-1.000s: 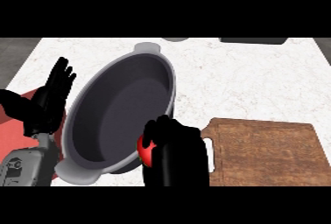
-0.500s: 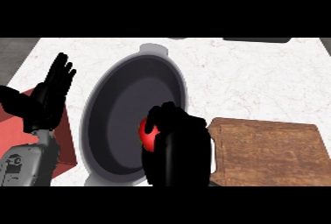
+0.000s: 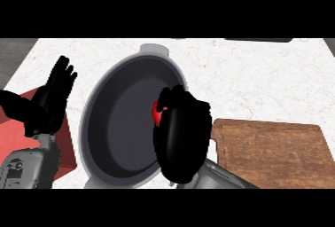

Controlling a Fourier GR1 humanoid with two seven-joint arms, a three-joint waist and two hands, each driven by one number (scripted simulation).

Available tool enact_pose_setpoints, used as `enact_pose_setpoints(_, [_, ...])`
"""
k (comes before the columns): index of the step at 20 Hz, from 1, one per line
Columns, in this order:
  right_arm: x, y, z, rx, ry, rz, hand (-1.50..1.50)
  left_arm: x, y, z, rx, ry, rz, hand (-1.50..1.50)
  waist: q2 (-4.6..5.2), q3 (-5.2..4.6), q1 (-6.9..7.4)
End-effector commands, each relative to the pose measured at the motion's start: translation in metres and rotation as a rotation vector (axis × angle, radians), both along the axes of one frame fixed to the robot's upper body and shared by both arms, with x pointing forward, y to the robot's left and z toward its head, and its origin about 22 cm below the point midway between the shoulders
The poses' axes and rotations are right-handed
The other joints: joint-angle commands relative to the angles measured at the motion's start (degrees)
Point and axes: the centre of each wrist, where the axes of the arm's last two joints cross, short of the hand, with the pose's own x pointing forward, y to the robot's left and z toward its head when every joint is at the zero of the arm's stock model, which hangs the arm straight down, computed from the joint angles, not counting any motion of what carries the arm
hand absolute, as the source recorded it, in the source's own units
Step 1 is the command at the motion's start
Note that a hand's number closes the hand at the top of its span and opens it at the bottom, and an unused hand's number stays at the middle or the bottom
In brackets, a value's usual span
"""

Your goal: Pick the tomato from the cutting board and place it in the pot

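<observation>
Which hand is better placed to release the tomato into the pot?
The right hand: it curls round the tomato above the pot. The left hand is open beside the pot, empty.

The pot (image 3: 123,128) lies partly hidden beneath the right hand (image 3: 181,133).

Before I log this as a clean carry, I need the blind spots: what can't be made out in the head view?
Head view:
Most of the tomato: the right hand curled round it leaves only a red sliver.
The right rim of the pot: behind that hand.
The red object at left: cut by the view's edge, partly behind the left hand; unidentifiable.
The dark object at the top edge: cut off.
</observation>
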Motion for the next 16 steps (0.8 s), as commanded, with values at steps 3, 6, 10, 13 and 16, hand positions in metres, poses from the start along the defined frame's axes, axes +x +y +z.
enact_pose_setpoints(3, [0.025, 0.006, -0.018, -0.021, 0.112, -0.307, 1.5, 0.007, -0.001, -0.001, 0.016, -0.02, 0.013, 0.0, 0.62, 0.05, -1.17])
enact_pose_setpoints(6, [0.038, 0.005, -0.032, -0.004, 0.137, -0.315, 1.5, 0.004, -0.003, 0.0, 0.0, -0.027, 0.014, 0.0, 0.81, 0.14, -0.33])
enact_pose_setpoints(10, [0.038, 0.002, -0.038, 0.048, 0.218, -0.291, 1.5, 0.006, -0.003, 0.006, -0.006, -0.016, -0.015, 0.0, 0.72, 0.2, 0.04])
enact_pose_setpoints(13, [0.047, -0.015, -0.053, 0.156, 0.307, -0.332, -1.5, 0.005, 0.001, 0.006, 0.013, -0.027, 0.008, 0.0, 0.99, 0.29, -0.03])
enact_pose_setpoints(16, [0.047, -0.017, -0.049, 0.277, 0.338, -0.258, -1.5, 0.003, -0.004, 0.006, 0.005, -0.021, -0.009, 0.0, 1.02, 0.32, 1.0])
